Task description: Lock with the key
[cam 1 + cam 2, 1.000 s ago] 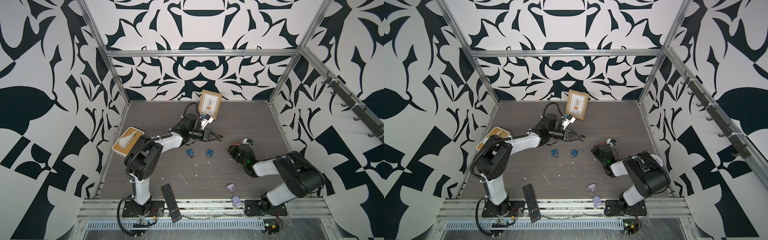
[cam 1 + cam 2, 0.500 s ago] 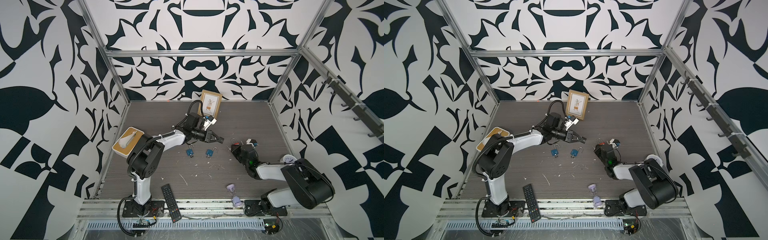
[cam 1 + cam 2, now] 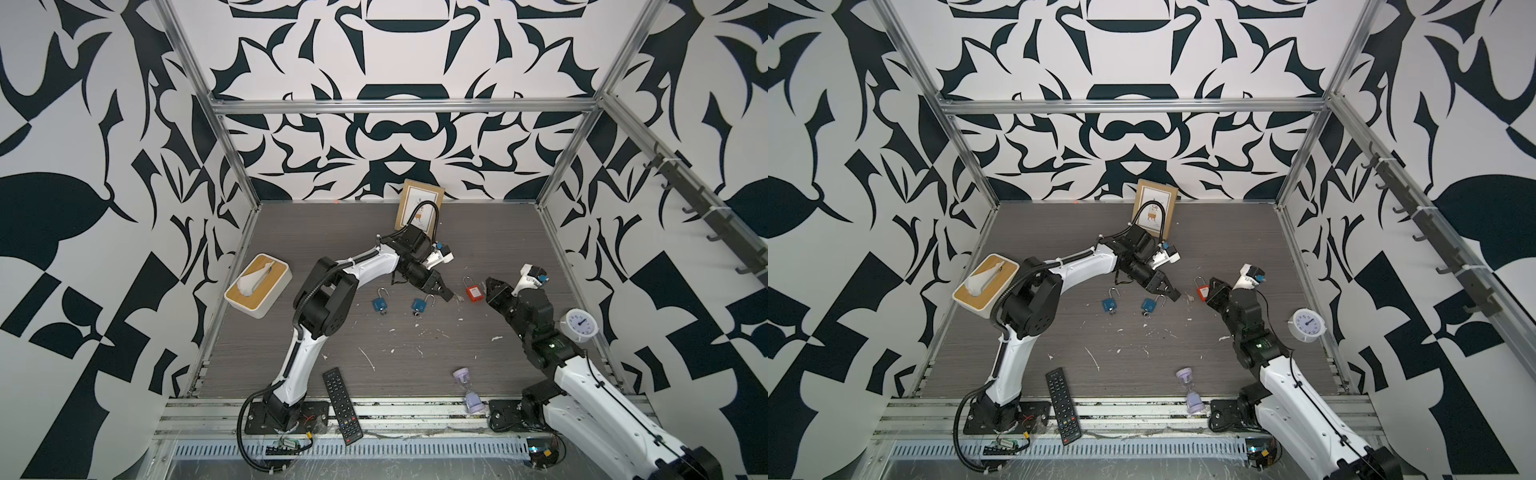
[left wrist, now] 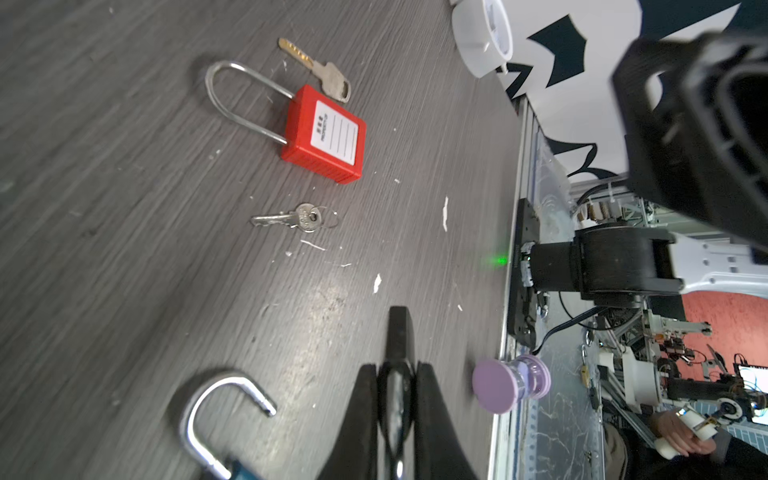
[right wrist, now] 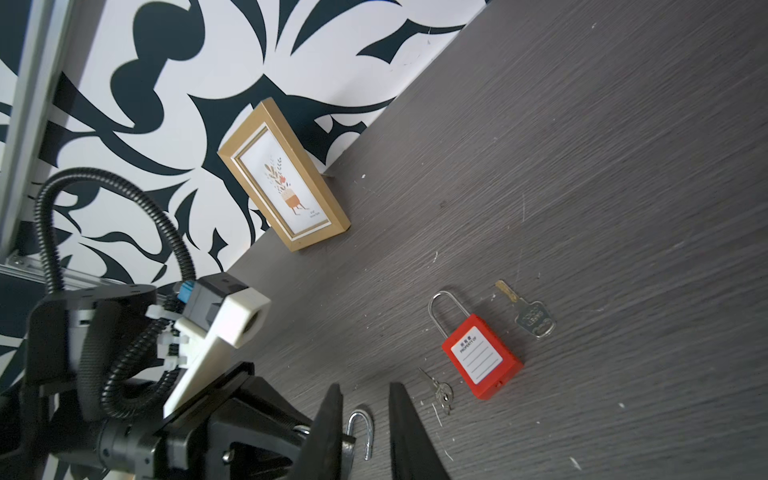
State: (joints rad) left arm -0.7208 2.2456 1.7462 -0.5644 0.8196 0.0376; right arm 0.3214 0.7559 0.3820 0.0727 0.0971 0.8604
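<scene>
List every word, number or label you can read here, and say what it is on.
"PROPERTY OF": white label on the red padlock, right wrist view.
Characters above it on that label: too small to read.
Stamped lettering on the large key head: blurred.
Caption in the frame: too small.
Clock numerals: too small.
Remote buttons: too small.

Grey wood-grain desk [image 3: 498, 249], flecked with white scraps. Tissue box [image 3: 258, 291] at 9 o'clock, picture frame [image 3: 419, 203] at 12, white clock [image 3: 578, 325] at 3, purple hourglass [image 3: 467, 388] at 5, remote [image 3: 341, 405] overhanging at 7. Two blue padlocks [image 3: 379, 304] lie near centre; towards 3, a red padlock [image 3: 473, 293] lies flat between a brass-tipped key [image 4: 320, 70] and a small ringed key [image 4: 291, 218]
</scene>
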